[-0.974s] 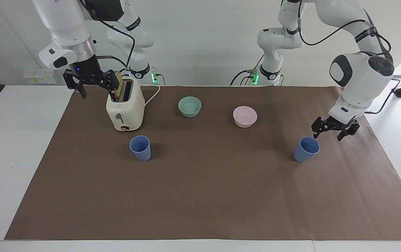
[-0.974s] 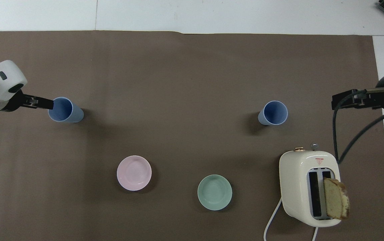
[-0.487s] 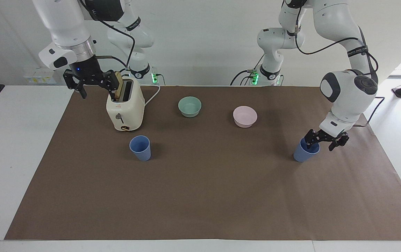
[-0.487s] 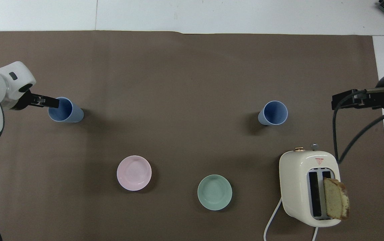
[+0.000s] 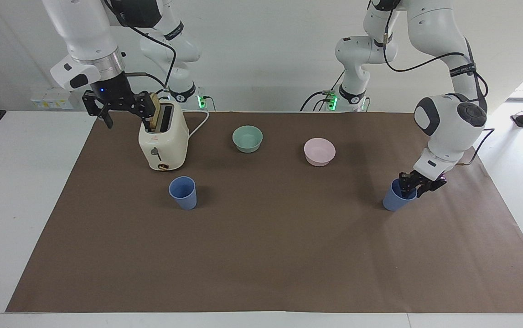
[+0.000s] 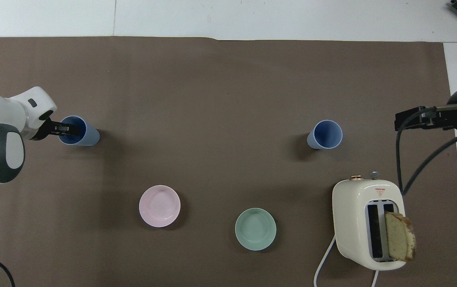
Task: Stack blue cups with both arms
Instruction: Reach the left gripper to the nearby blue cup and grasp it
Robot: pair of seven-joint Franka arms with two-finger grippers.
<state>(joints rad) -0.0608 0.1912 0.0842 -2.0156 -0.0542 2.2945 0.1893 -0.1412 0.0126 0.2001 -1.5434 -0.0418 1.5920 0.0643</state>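
Both blue cups stand upright, long axis vertical, mouths up, the wider rim on top. The cup at the left arm's end (image 5: 398,196) sits at the right of the facing view, centre height; at the left of the overhead view it appears at (image 6: 77,130). The other cup (image 5: 183,192) stands at centre left of the facing view, just below the toaster (image 5: 163,136), which holds a slice of bread (image 6: 399,236).

The left gripper (image 5: 412,184) is down at the first cup's rim, its fingers narrowed over the wall, one inside the mouth; the cup rests on the mat. The right gripper (image 5: 120,104) waits in the upper left of the facing view, over the mat's edge beside the toaster, jaws wide.

A brown paper mat (image 5: 261,255) covers a white table (image 5: 10,191); a pale wall stands at the top of the facing view. The mint-green bowl (image 5: 247,138) and the pink bowl (image 5: 319,151) sit between the cups, nearer the robots.

A second ago the left gripper hung spread above and beside the cup; it has since dropped onto the rim and narrowed. Nothing else has moved.
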